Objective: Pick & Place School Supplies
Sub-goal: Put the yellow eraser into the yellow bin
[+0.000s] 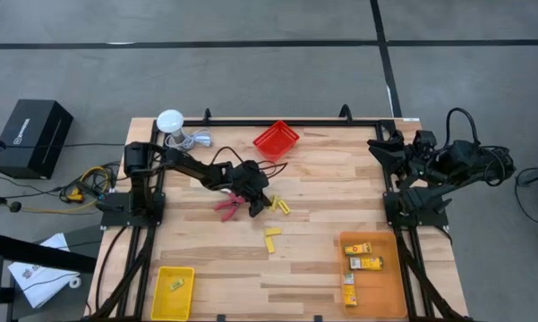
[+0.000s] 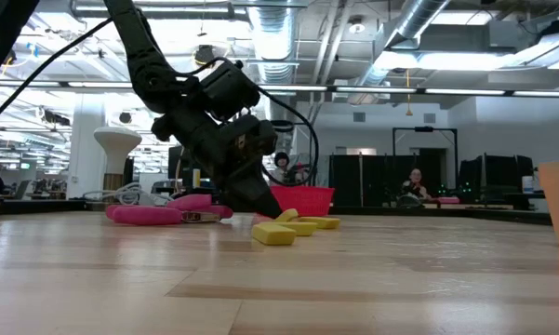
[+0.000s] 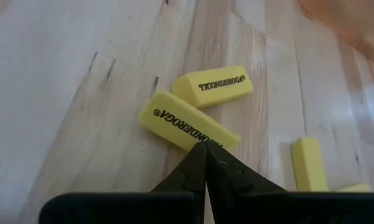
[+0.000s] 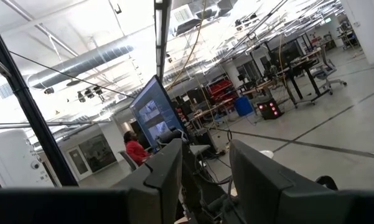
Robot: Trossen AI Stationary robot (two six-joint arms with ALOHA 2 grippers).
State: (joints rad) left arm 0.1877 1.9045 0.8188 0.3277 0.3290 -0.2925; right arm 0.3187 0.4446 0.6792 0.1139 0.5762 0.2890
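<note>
Touching left gripper point(image 3: 205, 148) tips: yellow eraser point(image 3: 188, 122).

We see a table point(image 3: 81, 93) of pale wood planks, smooth with a soft sheen. The yellow erasers point(image 3: 188, 124) look matt and rubbery, printed in black. The left gripper's fingers point(image 3: 193, 171) look like dark matt plastic. The red bin point(image 1: 277, 140) looks like glossy plastic.
</note>
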